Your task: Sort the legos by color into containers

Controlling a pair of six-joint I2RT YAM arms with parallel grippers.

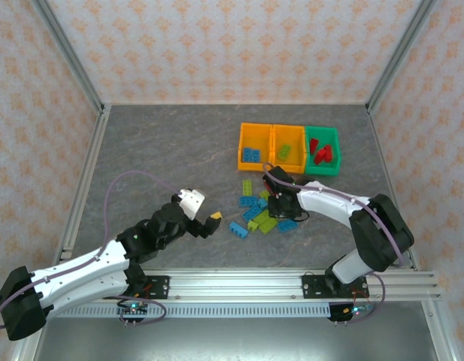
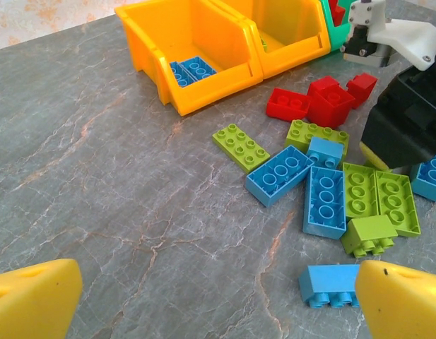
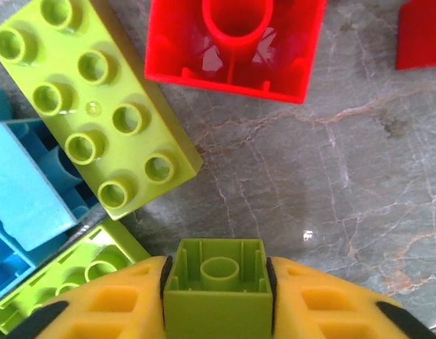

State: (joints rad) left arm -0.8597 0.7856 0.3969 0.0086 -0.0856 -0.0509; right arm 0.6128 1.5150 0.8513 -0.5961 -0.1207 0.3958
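your right gripper (image 3: 218, 282) has its yellow jaws pinching a small square lime-green plastic brick (image 3: 216, 311) by two opposite side walls. it sits low in the loose pile of blue, lime-green and red bricks (image 1: 265, 214) on the grey stone-look table (image 1: 156, 150), just in front of the bins. the left gripper (image 2: 218, 311) hangs beside the pile, jaws spread wide with nothing between them.

lift straight up before you travel: a long lime-green eight-stud brick (image 3: 97, 99) lies close by, and a sideways drag would likely nudge it. then carry to the middle orange plastic bin (image 1: 289, 167), which already holds green. the other orange plastic bin (image 1: 255, 167) holds blue and the green plastic bin (image 1: 322, 171) holds red.

the held brick shows its hollow underside and single tube to the wrist camera, so its studs likely point away. being square, it has no clear long axis, so it probably needs no turning before release.
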